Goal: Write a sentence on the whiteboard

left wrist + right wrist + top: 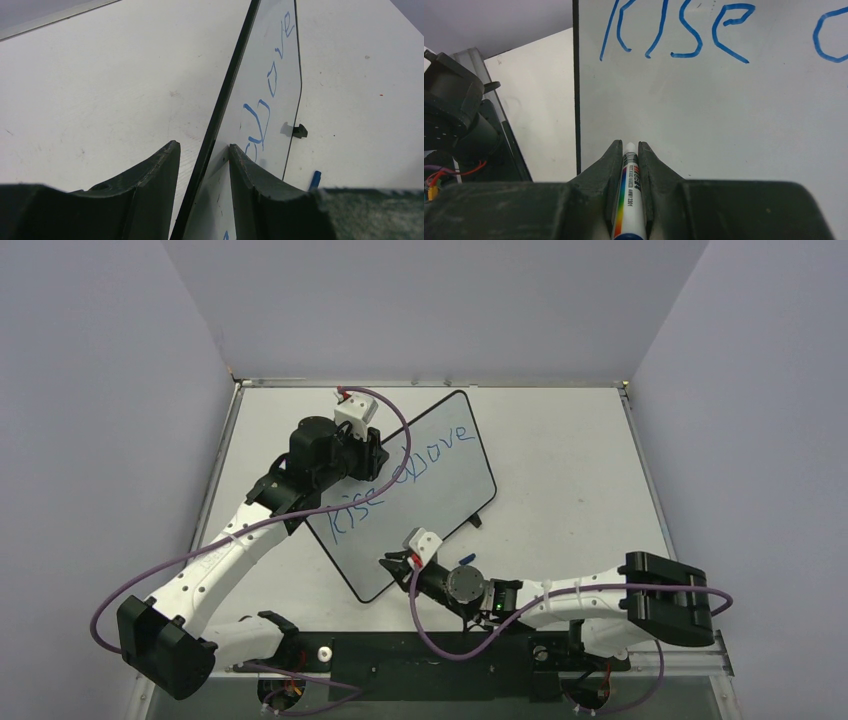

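The whiteboard [430, 505] stands tilted in the middle of the table. Blue letters reading "Rise above" [400, 475] run along it in one line; no other words show. My left gripper [372, 455] is closed over the board's far left edge. In the left wrist view its jaws [202, 147] straddle the black frame, with one finger [240, 160] on the white face [270, 40]. My right gripper [392, 562] is shut on a white marker [629, 200]. The marker's tip sits just off the bare board face [724, 125], below "Rise" [674, 30].
One black foot [478, 521] of the board rests on the white table [560, 460]; it also shows in the left wrist view [299, 131]. A small blue piece [315, 179] shows beyond the board's edge. Grey walls enclose the table. A small white part [323, 652] lies by the arm bases.
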You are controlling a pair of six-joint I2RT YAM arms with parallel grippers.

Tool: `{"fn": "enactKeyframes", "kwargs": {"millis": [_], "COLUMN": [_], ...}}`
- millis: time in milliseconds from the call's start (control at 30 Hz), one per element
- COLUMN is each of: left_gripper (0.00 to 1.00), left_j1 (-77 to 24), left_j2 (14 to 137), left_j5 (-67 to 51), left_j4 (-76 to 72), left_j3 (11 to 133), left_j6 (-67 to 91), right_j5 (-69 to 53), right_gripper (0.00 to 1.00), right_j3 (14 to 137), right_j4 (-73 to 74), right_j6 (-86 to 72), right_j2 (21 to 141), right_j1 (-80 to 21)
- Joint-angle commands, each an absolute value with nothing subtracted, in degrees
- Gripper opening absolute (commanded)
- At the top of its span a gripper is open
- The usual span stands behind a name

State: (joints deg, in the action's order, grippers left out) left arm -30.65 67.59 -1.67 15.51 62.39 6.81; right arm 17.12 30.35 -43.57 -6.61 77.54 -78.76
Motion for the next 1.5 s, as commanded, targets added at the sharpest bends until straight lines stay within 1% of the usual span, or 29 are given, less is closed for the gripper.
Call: {"fn": "enactKeyframes", "kwargs": {"millis": [0, 167, 367, 767, 1067, 1467], "left_gripper": [0.0, 0.0, 0.0, 0.0, 0.0, 0.0], "left_j1": [-30.5, -30.5, -30.5, -30.5, -30.5, -30.5], "left_j2": [66.1, 66.6, 66.7, 66.7, 66.7, 66.5], "left_j5": [1.3, 1.2, 1.1, 0.9, 0.9, 1.0], "left_j4": [6.5, 7.0, 7.1, 7.1, 7.1, 7.1], "left_j3": [64.0, 64.4, 64.6, 64.6, 64.7, 64.6], "left_j6": [5.9, 6.0, 6.1, 6.2, 6.2, 6.2], "right_j5": [17.9, 18.7, 19.5, 21.1, 21.5, 23.8], "right_gripper": [0.0, 0.0, 0.0, 0.0, 0.0, 0.0], "right_j3": [34.1, 36.2, 39.8, 42.9, 41.9, 37.7], "right_j4": [-49.0, -50.9, -48.7, -47.3, -47.4, -46.9], "right_j6": [-5.1, -2.4, 2.2, 3.1, 1.8, 0.0], "right_j2": [79.9, 83.1, 85.9, 89.9, 91.8, 92.1], "right_j1": [-80.1, -80.9, -80.9, -80.9, -80.9, -82.4]}}
